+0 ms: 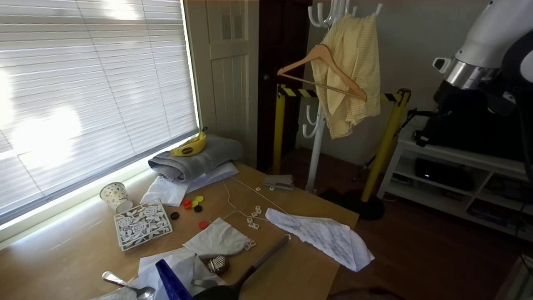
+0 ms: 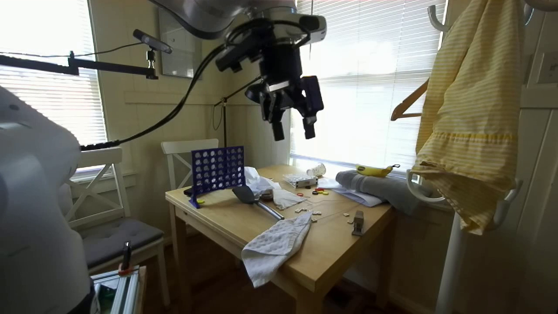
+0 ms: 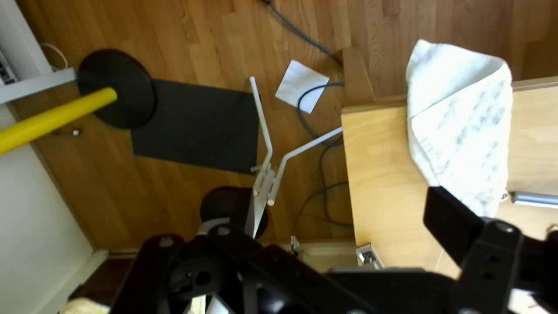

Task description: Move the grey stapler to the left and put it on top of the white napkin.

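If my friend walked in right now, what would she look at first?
Probably the yellow striped cloth hanging on the white coat stand. Next, maybe the open black gripper in midair, then the blue game grid on the table or the yellow banana-shaped thing on the grey towel.

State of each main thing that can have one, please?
Gripper: open, empty
Grey stapler: on the table, ungripped
White napkin: wrinkled, stapler not on it
White cloth strip: draped over the table edge
Patterned cup: tipped over
Blue game grid: upright
Grey towel: folded
Yellow garment: hanging
Window blinds: lowered
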Controlling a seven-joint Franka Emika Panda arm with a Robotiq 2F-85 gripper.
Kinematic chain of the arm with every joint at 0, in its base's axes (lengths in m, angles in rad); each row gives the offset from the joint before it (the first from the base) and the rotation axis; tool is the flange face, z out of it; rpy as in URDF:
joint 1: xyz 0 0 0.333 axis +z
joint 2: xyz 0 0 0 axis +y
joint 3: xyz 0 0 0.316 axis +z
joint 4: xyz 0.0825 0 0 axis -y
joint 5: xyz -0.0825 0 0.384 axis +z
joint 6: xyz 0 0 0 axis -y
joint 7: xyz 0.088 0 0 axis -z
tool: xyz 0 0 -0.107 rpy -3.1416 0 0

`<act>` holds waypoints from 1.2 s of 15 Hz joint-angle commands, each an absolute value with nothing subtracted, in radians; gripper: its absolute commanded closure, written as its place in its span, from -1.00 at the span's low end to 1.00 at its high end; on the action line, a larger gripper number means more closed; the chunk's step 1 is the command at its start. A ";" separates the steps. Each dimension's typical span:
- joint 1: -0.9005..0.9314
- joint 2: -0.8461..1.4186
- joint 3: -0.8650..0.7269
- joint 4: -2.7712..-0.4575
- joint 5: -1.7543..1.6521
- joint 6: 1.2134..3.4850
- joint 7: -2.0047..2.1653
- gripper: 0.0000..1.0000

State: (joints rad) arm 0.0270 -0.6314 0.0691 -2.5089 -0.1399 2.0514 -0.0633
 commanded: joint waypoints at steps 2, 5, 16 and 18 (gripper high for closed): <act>0.034 -0.479 0.051 -2.393 -0.197 2.201 -0.130 -1.00; 0.035 -0.507 0.054 -2.421 -0.176 2.192 -0.112 -1.00; 0.029 -0.496 0.057 -2.417 -0.188 2.223 -0.105 -1.00; 0.031 -0.473 0.053 -2.400 -0.205 2.275 -0.136 -1.00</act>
State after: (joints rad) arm 0.0276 -0.4910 0.0604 -2.4065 -0.1718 2.2106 -0.1199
